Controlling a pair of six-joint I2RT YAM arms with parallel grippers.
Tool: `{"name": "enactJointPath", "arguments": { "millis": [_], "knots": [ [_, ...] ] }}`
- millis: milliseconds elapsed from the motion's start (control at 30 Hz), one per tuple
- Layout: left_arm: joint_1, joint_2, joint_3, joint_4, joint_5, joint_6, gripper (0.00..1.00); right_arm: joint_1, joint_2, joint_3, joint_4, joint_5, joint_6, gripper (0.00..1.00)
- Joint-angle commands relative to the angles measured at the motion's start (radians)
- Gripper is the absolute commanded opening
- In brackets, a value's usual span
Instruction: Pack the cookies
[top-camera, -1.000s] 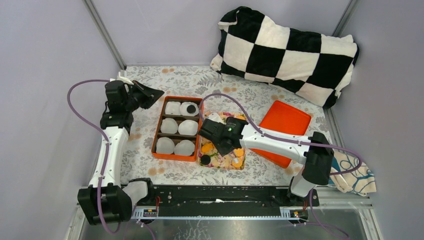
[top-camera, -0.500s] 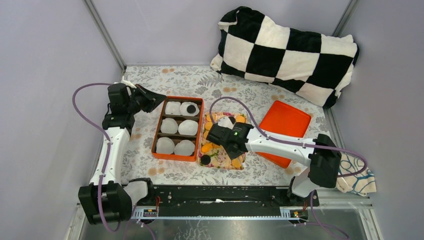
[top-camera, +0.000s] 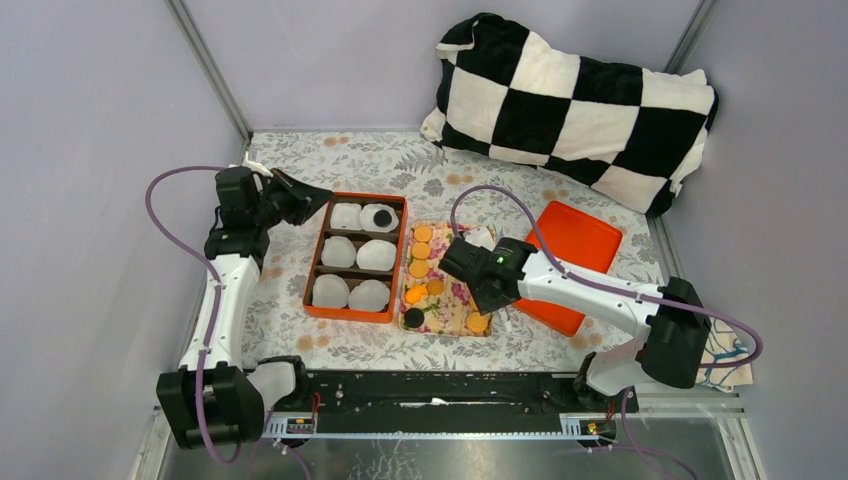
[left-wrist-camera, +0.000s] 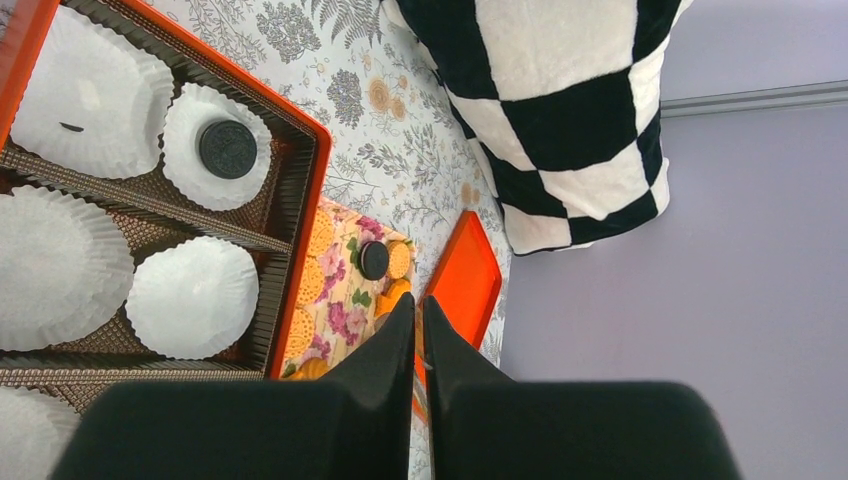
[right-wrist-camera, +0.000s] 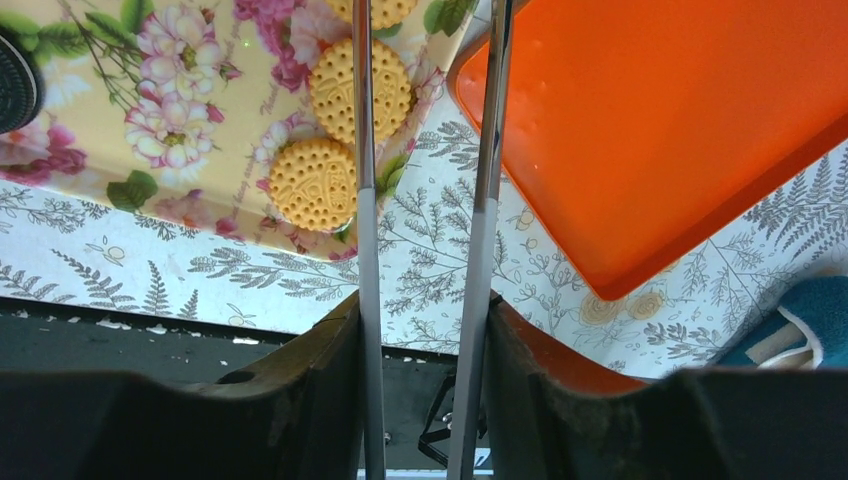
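Note:
Several golden-orange cookies (top-camera: 421, 250) and two black cookies (top-camera: 413, 318) lie on the floral tray (top-camera: 450, 300). Another black cookie (top-camera: 380, 217) sits in a paper cup in the orange box (top-camera: 312, 275). My right gripper (top-camera: 490, 298) hangs over the tray's right edge, beside two orange cookies (right-wrist-camera: 313, 184). Its fingers (right-wrist-camera: 362, 150) stand apart with nothing between them, and their tips run off the top of the right wrist view (right-wrist-camera: 430, 20). My left gripper (top-camera: 318, 196) is shut and empty at the box's far left corner. It shows shut in the left wrist view (left-wrist-camera: 418, 300).
The box holds several white paper cups (top-camera: 338, 252). An orange lid (top-camera: 570, 245) lies right of the tray. A checkered cushion (top-camera: 575, 105) fills the back right. A cloth (top-camera: 715, 350) lies at the right edge. A black rail (top-camera: 440, 385) runs along the near edge.
My right arm has swung right, from over the tray's middle to its right edge, uncovering the orange cookies. My left gripper shifted slightly and has since held still.

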Motion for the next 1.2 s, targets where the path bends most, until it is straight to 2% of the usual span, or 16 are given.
{"name": "enactJointPath", "arguments": {
  "millis": [0,167,600,667,767,900,1067,1167],
  "knots": [
    [0.0,-0.017,-0.02,0.033,0.024,0.0,0.09,-0.004,-0.044,-0.006,-0.041,-0.044,-0.006,0.49],
    [0.0,-0.023,-0.035,0.03,0.03,0.0,0.09,-0.004,-0.115,-0.066,-0.017,-0.126,0.003,0.53],
    [0.0,-0.048,-0.067,0.024,0.036,-0.002,0.09,-0.002,-0.141,-0.143,0.008,-0.235,0.01,0.51],
    [0.0,-0.053,-0.073,0.024,0.036,-0.002,0.09,-0.003,-0.126,-0.141,0.013,-0.229,0.004,0.46],
    [0.0,-0.057,-0.081,0.026,0.044,-0.005,0.09,-0.002,-0.11,-0.11,0.008,-0.217,-0.006,0.26],
    [0.001,-0.055,-0.078,0.033,0.048,-0.012,0.09,-0.003,-0.093,-0.025,-0.005,-0.179,-0.039,0.11],
    [0.008,-0.021,-0.049,0.049,0.068,-0.042,0.09,-0.002,-0.055,0.119,0.011,-0.152,-0.084,0.0],
    [0.019,0.018,-0.039,0.067,0.102,-0.055,0.07,-0.002,-0.022,0.166,0.006,-0.15,-0.106,0.0]
  ]
}}
